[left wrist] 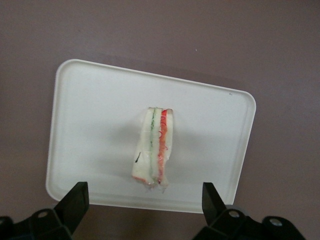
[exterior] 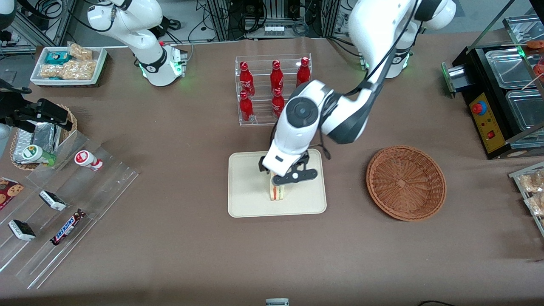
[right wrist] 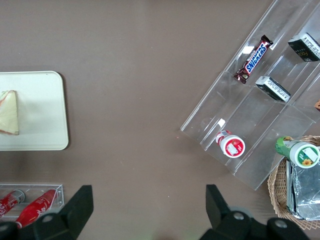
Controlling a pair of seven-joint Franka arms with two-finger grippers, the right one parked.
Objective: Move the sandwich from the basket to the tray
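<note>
Front view: the gripper [exterior: 285,180] hangs well above the tray [exterior: 246,199], the sandwich [exterior: 278,192] standing on edge right under it, and the basket [exterior: 406,182] sits empty toward the working arm's end. Wrist view: fingers [left wrist: 75,200] spread wide, holding nothing — release looks done. Next call, I'd say, is a straight lift; the 6 cola bottles [exterior: 276,78] stand farther off, clear of that path.

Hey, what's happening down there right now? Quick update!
Gripper open, fingers spread, above the tray. Sandwich standing on edge on tray, released. Basket empty. Nothing in the way.
</note>
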